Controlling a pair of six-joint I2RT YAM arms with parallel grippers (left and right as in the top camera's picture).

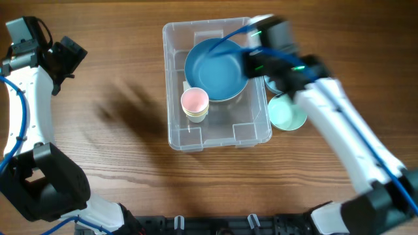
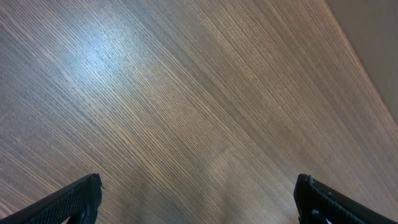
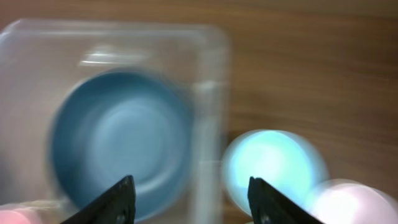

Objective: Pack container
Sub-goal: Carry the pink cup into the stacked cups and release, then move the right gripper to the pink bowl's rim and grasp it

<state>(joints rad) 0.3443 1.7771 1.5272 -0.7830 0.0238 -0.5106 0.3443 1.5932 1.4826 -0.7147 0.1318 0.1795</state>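
The right gripper [image 3: 194, 200], jaws apart and empty, sees the container [image 3: 210, 93] wall between them and the blue bowl [image 3: 118, 143] beyond one, while the left gripper [image 2: 198, 200] is likewise parted over the table [image 2: 186, 93].

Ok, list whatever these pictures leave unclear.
Right wrist: motion blur smears everything beyond the right gripper; a pinkish object is cut by the bottom edge.
Overhead: the right arm partly covers something beside the teal cup.
Overhead: the stack under the pink cup in the container is too small to count.
Left wrist: only table shows.
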